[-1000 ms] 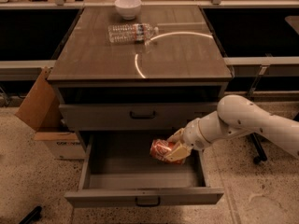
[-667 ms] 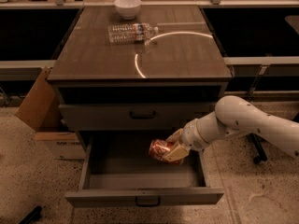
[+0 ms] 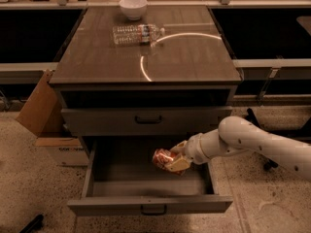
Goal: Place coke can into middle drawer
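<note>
While hanging over the right part of the wide grey middle drawer (image 3: 150,204), pulled well out with its small dark bar handle in front, clamps a small red aluminium coke can (image 3: 162,158) with white lettering between both fingers (image 3: 180,165), one above, one below. Doing the clamping: cream two-finger gripper (image 3: 174,157), reaching in from the right on a thick white arm (image 3: 252,142). Can tilted, nearly on its side, within the drawer opening; touching the drawer bottom or not, cannot tell. Just above, identical grey upper drawer (image 3: 146,121), shut. On the brown cabinet top (image 3: 184,62), clear plastic water bottle (image 3: 137,33) lying on its side, small round white bowl (image 3: 133,7) behind. Left of the cabinet, tan cardboard box (image 3: 39,106) on the speckled floor (image 3: 272,203).
</note>
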`<state>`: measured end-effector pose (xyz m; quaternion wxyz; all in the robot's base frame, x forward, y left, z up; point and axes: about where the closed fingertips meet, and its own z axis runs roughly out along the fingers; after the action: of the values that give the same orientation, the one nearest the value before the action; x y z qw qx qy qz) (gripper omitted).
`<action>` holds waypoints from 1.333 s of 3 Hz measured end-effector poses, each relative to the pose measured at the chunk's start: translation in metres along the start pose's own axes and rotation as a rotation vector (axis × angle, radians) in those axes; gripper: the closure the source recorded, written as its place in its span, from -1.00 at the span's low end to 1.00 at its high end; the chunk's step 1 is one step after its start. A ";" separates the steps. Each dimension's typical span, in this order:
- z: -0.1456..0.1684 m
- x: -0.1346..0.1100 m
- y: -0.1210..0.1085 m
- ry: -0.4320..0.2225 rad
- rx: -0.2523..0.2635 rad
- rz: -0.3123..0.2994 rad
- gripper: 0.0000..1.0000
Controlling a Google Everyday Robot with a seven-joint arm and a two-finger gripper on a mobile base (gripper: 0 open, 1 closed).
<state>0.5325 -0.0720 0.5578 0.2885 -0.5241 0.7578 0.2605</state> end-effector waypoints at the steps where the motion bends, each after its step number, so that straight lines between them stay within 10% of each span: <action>1: 0.021 0.013 -0.006 0.014 0.031 0.021 1.00; 4: 0.089 0.040 -0.026 0.020 0.044 0.102 1.00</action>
<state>0.5607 -0.0443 0.4650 0.2786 -0.4808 0.7920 0.2528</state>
